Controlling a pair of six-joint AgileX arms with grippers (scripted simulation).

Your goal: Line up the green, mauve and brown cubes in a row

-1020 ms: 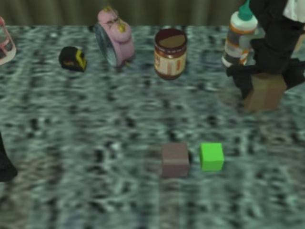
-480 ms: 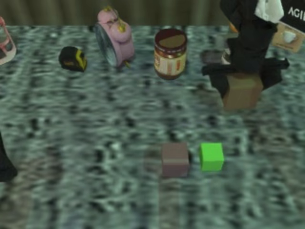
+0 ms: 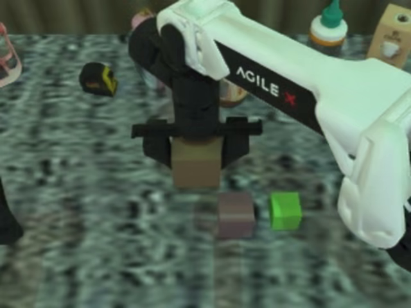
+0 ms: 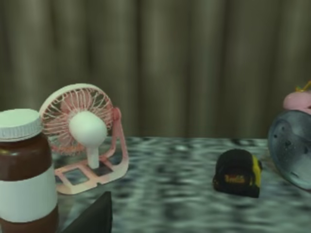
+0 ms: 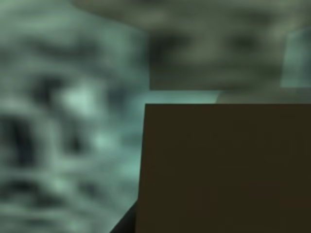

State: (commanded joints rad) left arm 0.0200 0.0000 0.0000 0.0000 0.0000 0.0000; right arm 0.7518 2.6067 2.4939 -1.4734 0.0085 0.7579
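In the top view my right gripper (image 3: 196,154) is shut on the olive-brown cube (image 3: 196,168), which it holds above the table, just behind and left of the mauve cube (image 3: 236,215). The small lime green cube (image 3: 285,210) sits on the table right of the mauve one, a small gap apart. In the right wrist view the brown cube (image 5: 223,170) fills the lower part of the picture. My left arm (image 3: 6,224) is parked at the table's left edge.
Along the back stand a pink fan (image 3: 6,61), a black-and-yellow tape measure (image 3: 97,78), a pink alarm clock (image 3: 142,16) and a jar (image 3: 231,95), both partly hidden by the right arm, a green-capped bottle (image 3: 327,29) and a tan carton (image 3: 392,35).
My right gripper has carried the brown cube from the back right leftward and forward, to just behind the mauve cube. The mauve and green cubes have not moved.
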